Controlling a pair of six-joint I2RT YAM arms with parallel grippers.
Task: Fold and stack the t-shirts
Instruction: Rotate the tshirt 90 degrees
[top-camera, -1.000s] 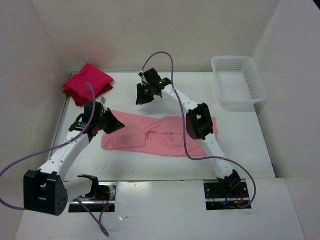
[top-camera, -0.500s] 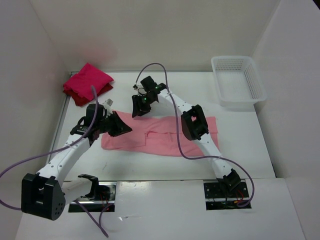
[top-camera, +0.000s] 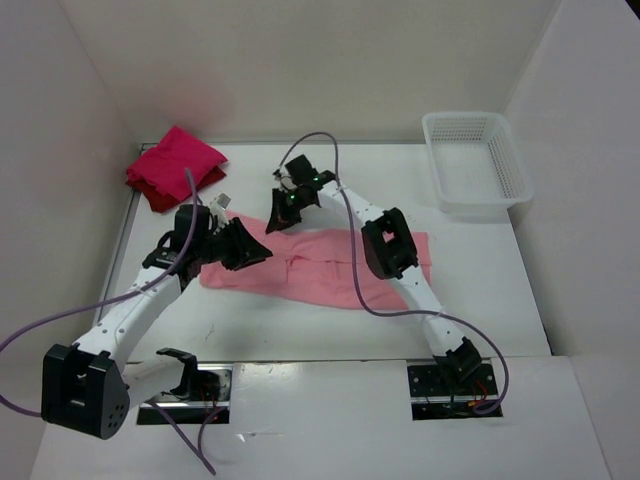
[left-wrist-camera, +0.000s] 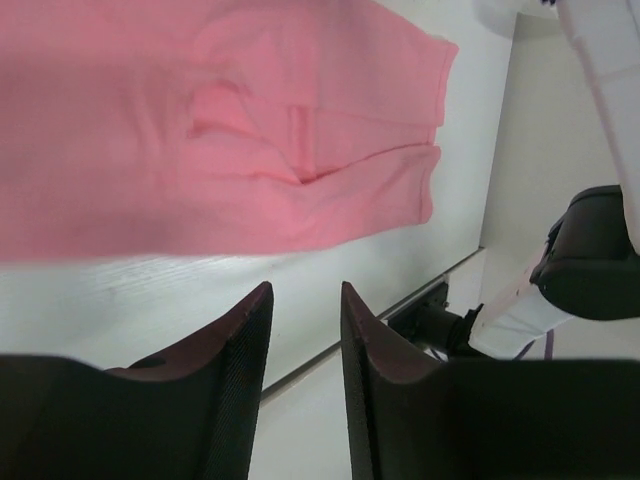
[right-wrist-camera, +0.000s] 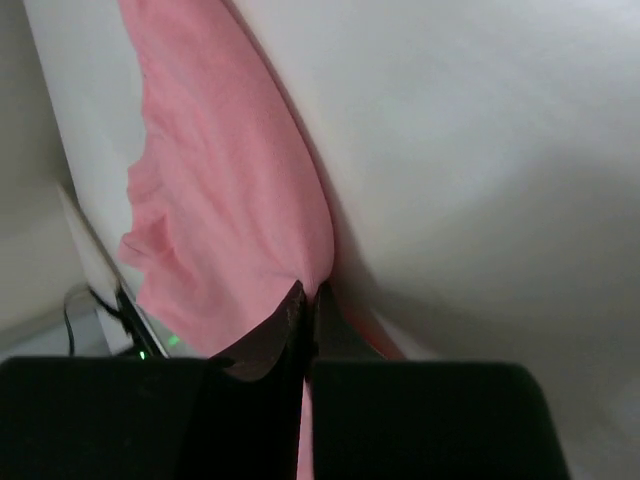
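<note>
The red shirts (top-camera: 175, 168) sit stacked far left of the basket (top-camera: 478, 165); the pink shirt (top-camera: 320, 265), nearer, looks only part-folded. The right end effector (right-wrist-camera: 303, 298) pinches its edge; the left end effector (left-wrist-camera: 305, 300) stands narrowly open, empty.

The left arm (top-camera: 135, 305) and right arm (top-camera: 425, 300) were white tubes with chunky black joints — a purple cable (top-camera: 320, 136) trailed from each. The left gripper (left-wrist-camera: 305, 295) had dark, ribbed fingers (left-wrist-camera: 228, 350) — green lights (top-camera: 290, 197) dotted the right wrist
</note>
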